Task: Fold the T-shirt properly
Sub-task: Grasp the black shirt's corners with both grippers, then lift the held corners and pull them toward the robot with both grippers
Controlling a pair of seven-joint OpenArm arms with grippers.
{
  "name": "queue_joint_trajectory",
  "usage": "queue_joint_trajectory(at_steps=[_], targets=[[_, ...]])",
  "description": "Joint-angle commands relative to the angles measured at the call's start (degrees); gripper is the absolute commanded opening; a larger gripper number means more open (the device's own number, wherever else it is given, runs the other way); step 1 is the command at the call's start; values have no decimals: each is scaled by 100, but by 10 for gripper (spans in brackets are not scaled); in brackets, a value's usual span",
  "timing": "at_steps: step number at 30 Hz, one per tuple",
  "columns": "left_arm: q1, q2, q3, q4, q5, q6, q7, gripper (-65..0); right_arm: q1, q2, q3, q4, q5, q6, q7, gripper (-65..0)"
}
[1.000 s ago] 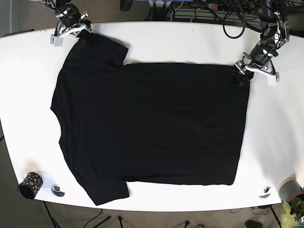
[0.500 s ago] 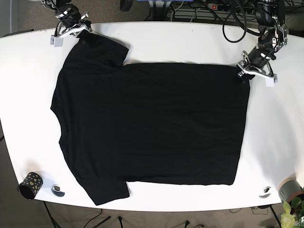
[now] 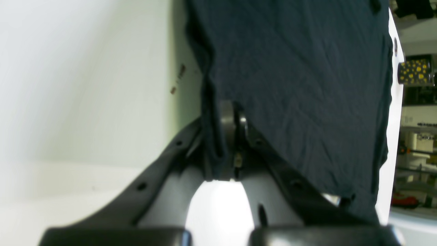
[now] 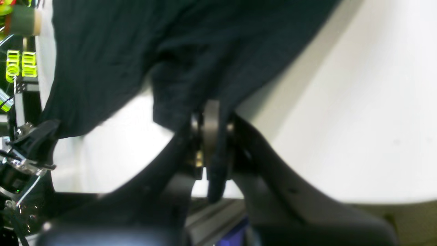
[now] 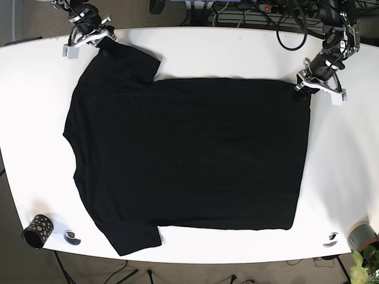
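White rectangular table (image 5: 195,44) fills most of the base view, evenly lit, glossy. Beyond the table's far edge: tangle of black cables (image 5: 260,15) on grey-brown floor (image 5: 35,21). By the table's near left corner a black cup with yellow dots (image 5: 37,230), by its near right corner a green plant (image 5: 364,266)
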Motion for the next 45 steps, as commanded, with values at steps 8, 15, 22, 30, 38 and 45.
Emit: queue_joint_trajectory(at_steps=[8,15,22,30,38,45], targets=[[769,-158,-778,837,220,-263,-76,-649,-475,32,30,371,76,82,62,-650],[1411,-184,-1314,890,220,-738,-58,-649,-950,58,-128,714,76,398,0,-650],[1824,-167,-1507,1215,203,-1116,-49,-649,-1081,67,-304,1215,58,460,-132,-650],[1296,-149,-1534,1541,185,-1116,821,-650,-150,85,-269,1198,50,442,-747,-650],[145,-131,-1481,1541,176,-1116,1595,-650,905,85,-251,1101,32,442,-1169,-650],[-778,-131,-1498,1409,229,-1116,2096,-650,1723,234,-251,705,23,442,-1195,-650]])
